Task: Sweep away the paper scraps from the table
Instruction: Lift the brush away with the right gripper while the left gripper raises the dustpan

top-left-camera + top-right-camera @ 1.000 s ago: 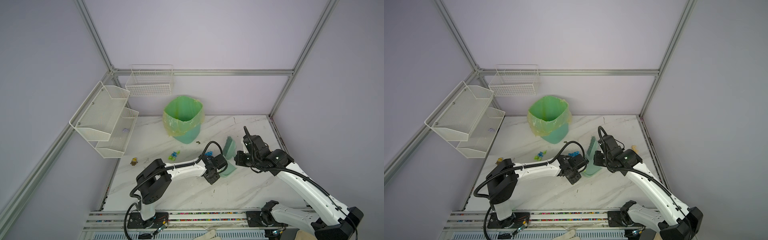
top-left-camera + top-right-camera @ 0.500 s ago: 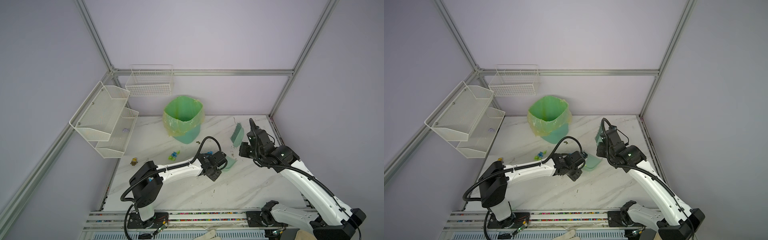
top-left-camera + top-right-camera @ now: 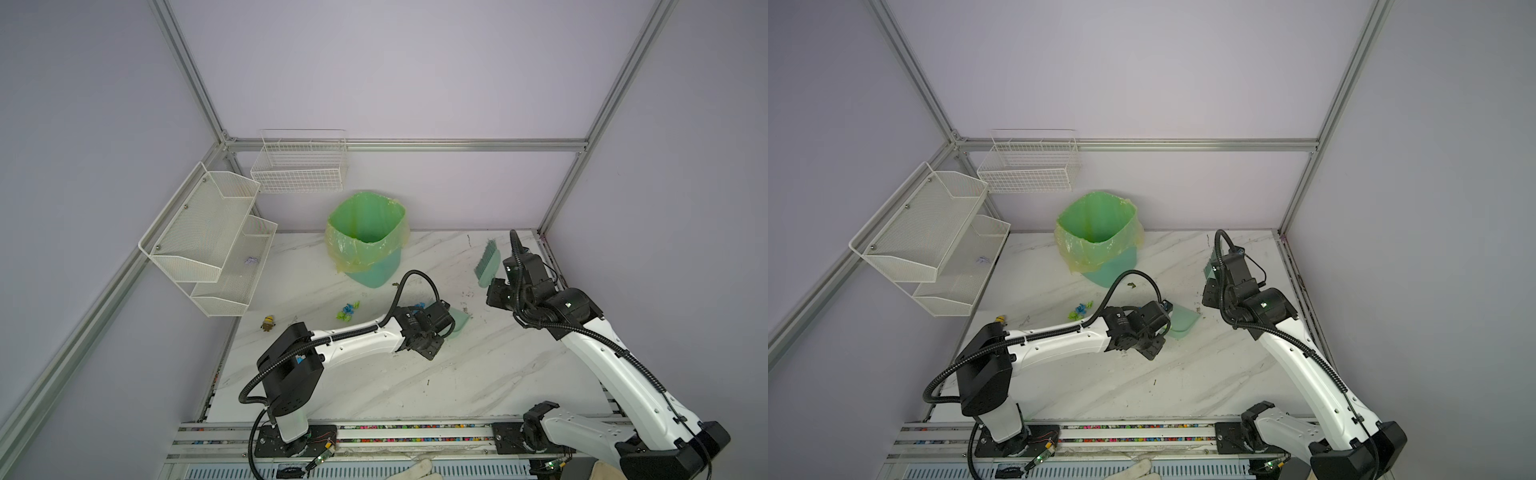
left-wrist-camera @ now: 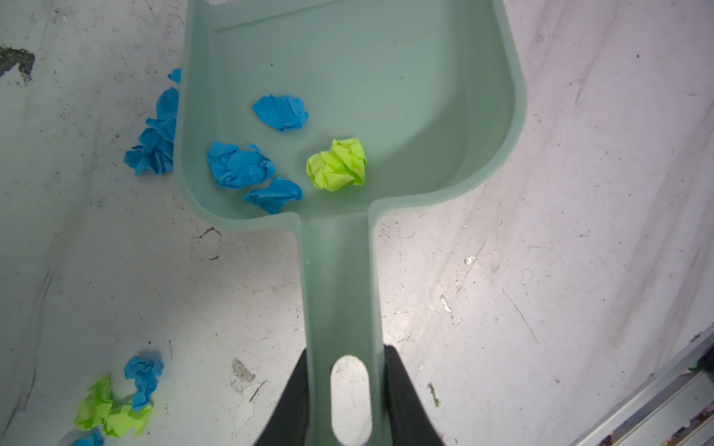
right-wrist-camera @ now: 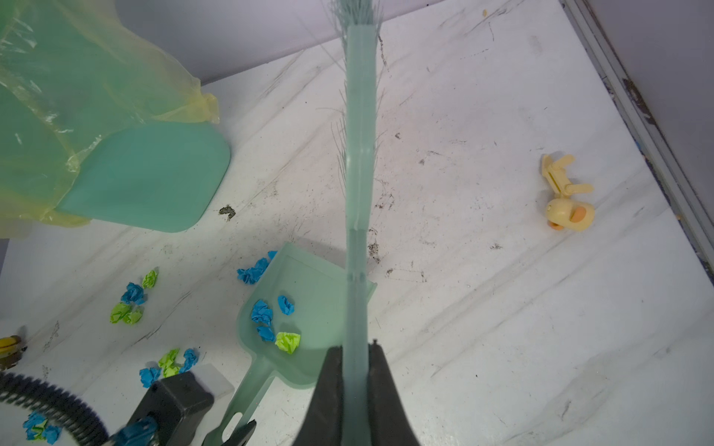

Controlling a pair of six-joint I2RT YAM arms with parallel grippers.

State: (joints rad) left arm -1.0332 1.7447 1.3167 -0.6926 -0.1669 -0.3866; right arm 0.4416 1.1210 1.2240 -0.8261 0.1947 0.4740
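Four paper scraps (image 4: 239, 166) in dustpan (image 4: 386, 77) (more clusters lie on table (image 4: 541, 270), unswept). Left gripper (image 4: 346, 353) clamped on dustpan handle; right gripper (image 5: 354, 347) clamped on brush (image 5: 361, 154).

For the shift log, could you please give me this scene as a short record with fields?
left gripper: shut on dustpan handle
right gripper: shut on brush, lifted clear of the dustpan
in dustpan: four scraps, three blue, one green
on table: more scraps, one blue cluster beside the dustpan's side
bin: lined, upright
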